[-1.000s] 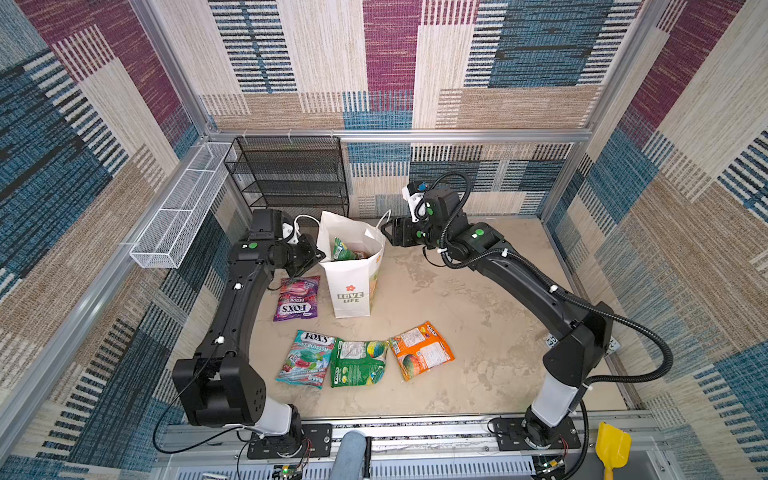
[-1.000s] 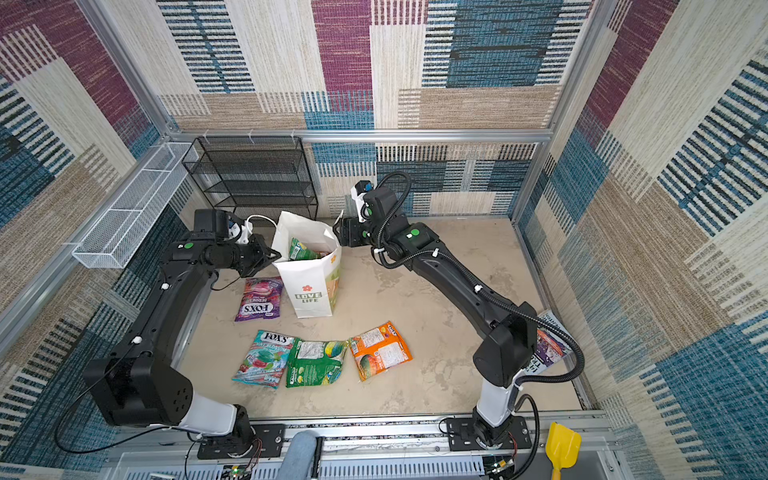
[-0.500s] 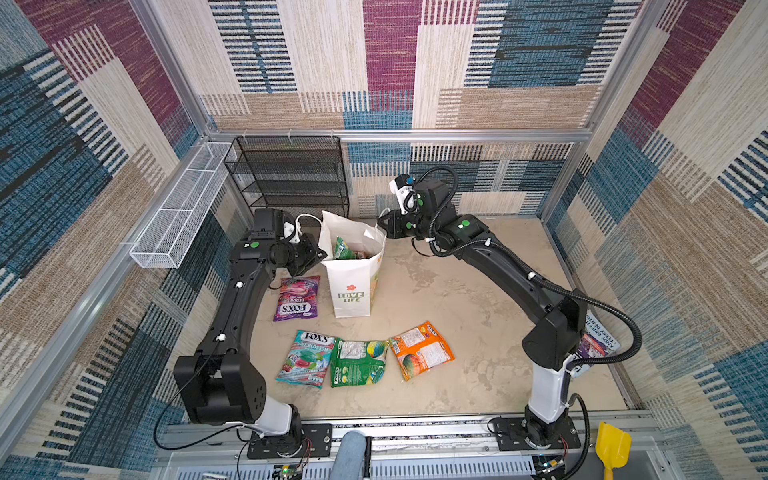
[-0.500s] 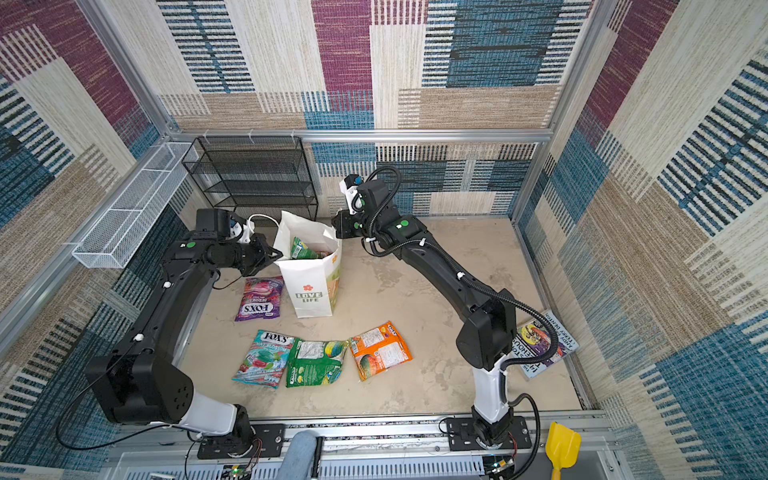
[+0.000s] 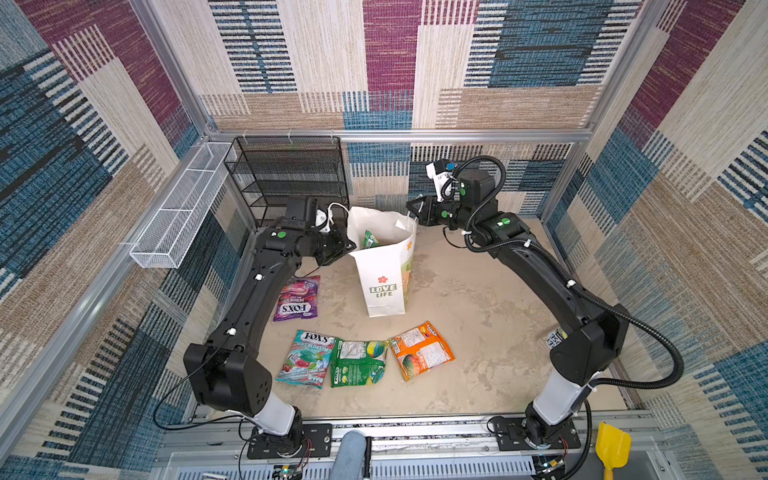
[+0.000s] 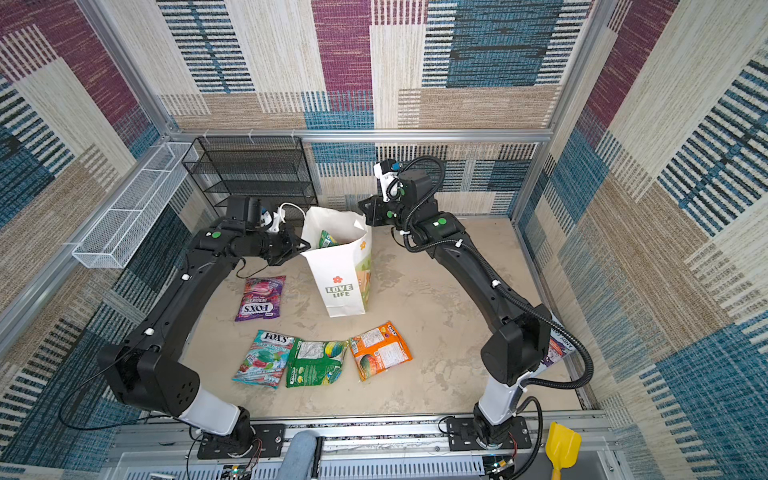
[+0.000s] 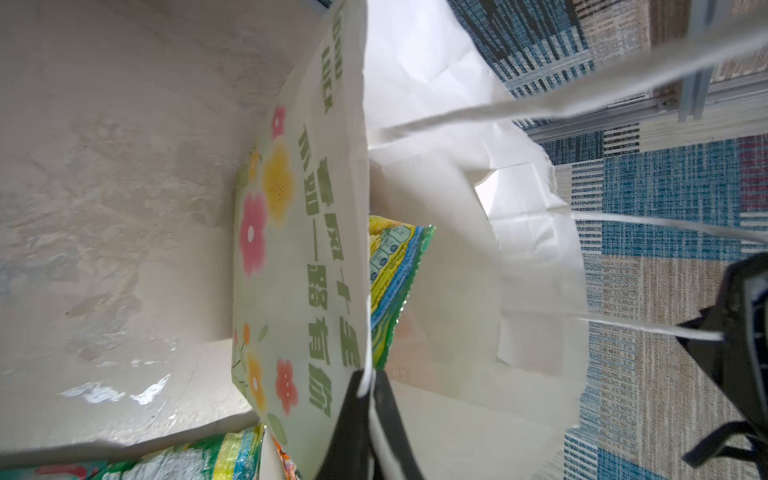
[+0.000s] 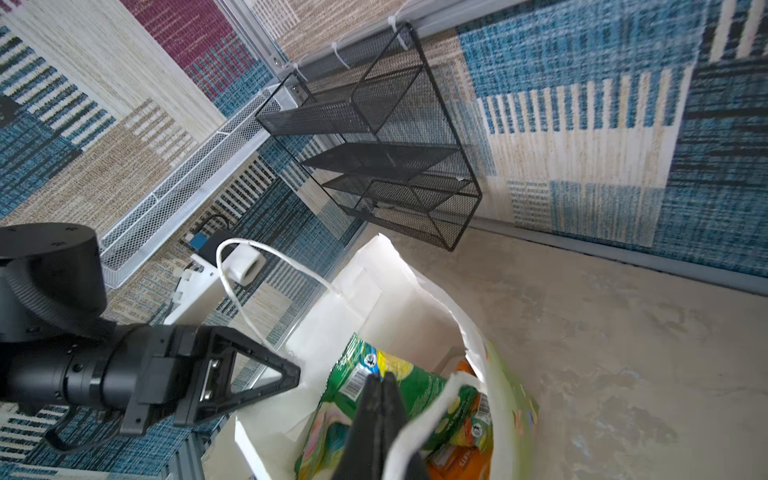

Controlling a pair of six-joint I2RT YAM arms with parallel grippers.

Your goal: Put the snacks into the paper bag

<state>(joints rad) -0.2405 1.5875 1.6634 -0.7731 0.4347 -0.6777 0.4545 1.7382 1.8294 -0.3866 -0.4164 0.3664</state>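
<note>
A: The right arm (image 5: 540, 270) swung back out, and the right gripper (image 5: 411, 208) snapped closed at the far corner of the paper bag (image 5: 384, 274)!
B: Bag stood upright at the back of the table (image 5: 478, 332), left gripper (image 7: 368, 384) clamped on its rim.
A: Before it lay the purple packet (image 5: 296, 299), teal-red packet (image 5: 307, 357), green packet (image 5: 358, 361) and orange packet (image 5: 422, 349); a yellow-green packet (image 5: 369, 240) poked up inside.
B: Handle loop (image 8: 417, 415) brushed the right fingers (image 8: 368, 415). Pinched? Couldn't tell.
</note>
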